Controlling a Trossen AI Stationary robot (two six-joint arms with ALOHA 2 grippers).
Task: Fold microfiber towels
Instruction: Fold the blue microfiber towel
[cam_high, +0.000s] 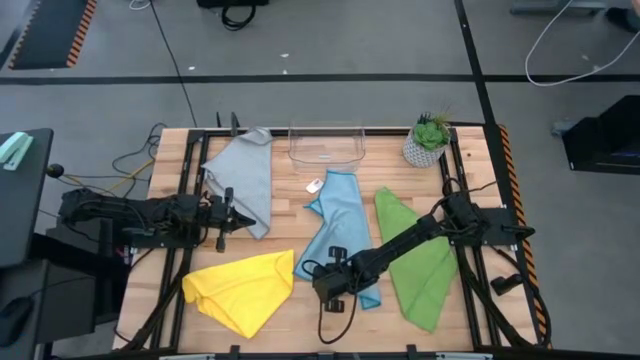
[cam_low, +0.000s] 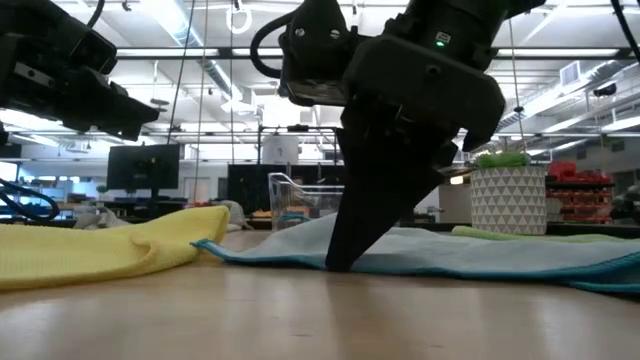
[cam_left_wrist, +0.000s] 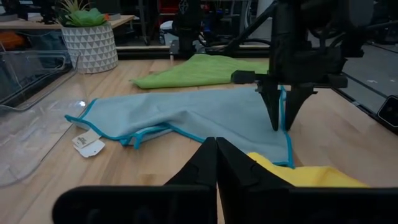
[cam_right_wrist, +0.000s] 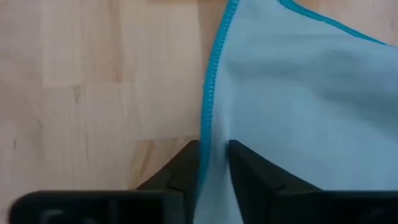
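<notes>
On the near middle of the wooden table (cam_high: 300, 195), the right gripper (cam_high: 331, 287) is lowered to the surface, its fingers (cam_right_wrist: 245, 165) set astride the stitched edge of the light blue towel (cam_high: 337, 225) and closing on it, probably so that edge can be lifted for a first fold.

- Light blue towel: spread lengthwise at the table's centre, rumpled at its far end, with a small tag (cam_left_wrist: 88, 143) beside it.
- Yellow towel (cam_high: 243, 287): lies near left.
- Green towel (cam_high: 419, 262): lies right.
- Grey towel (cam_high: 246, 175): lies far left.
- Left gripper (cam_high: 228, 215): held above the left side beside the grey towel, fingers clenched on nothing, evidently waiting.
- Clear bin (cam_high: 326, 143) and potted plant (cam_high: 428, 141): placed at the far edge.
</notes>
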